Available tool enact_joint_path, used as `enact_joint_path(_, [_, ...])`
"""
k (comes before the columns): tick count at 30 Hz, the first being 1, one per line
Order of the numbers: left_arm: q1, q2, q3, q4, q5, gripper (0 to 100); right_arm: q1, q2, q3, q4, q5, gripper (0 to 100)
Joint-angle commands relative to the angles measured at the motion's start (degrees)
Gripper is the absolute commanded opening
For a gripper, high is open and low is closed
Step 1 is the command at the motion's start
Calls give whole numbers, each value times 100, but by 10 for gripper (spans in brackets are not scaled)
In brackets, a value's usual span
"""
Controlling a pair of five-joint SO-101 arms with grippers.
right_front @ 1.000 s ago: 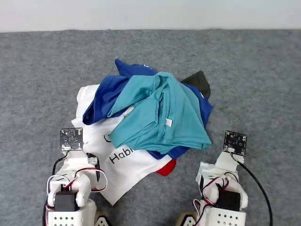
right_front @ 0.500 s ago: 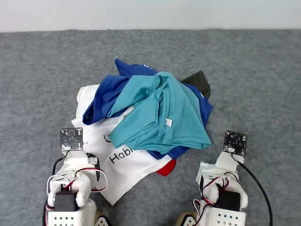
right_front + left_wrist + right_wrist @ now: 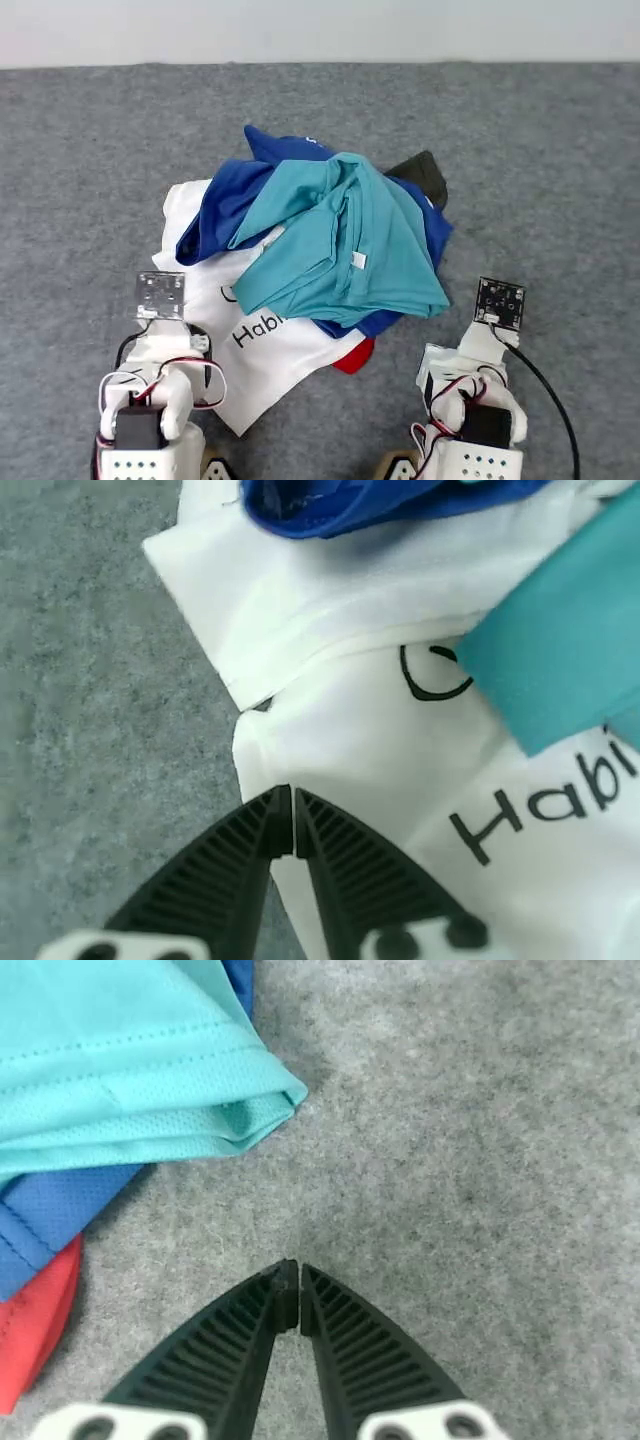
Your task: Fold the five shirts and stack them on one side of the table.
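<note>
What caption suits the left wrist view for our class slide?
Left gripper, shut, at the edge of the white shirt, which the blue shirt and teal shirt overlap.

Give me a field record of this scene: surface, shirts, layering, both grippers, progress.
surface: grey table
heap: five shirts in one loose pile, none folded
top: teal shirt
under it: blue shirt
under both: white shirt, spread out, printed
peeking out: red shirt on the arms' side; dark shirt on the far side
left gripper: shut, over the white shirt's edge
right gripper: shut, over bare table near the teal shirt's corner
stack: not started
</note>
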Motion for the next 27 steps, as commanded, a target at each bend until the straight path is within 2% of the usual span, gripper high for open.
enact_joint_path(1, [-18,-70,-699,-26,-1495,15,4,-40,88,13,-44,13])
enact_joint_path(4, [0,-70,-1314,-26,-2620,15,4,-40,88,13,-44,13])
enact_joint_path(6, [-9,-70,-1666,-44,-3103,15,4,-40,88,13,-44,13])
enact_joint_path(13, [158,237,-2642,-501,-3059,15,4,-40,88,13,-44,13])
enact_joint_path(18, [589,2066,-3785,-501,-3244,15,4,-40,88,13,-44,13])
enact_joint_path(22, [1081,3974,-5411,114,-3314,24,4,-40,88,13,-44,13])
enact_joint_path(27, [1363,6040,-7187,1196,-3490,175,4,-40,88,13,-44,13])
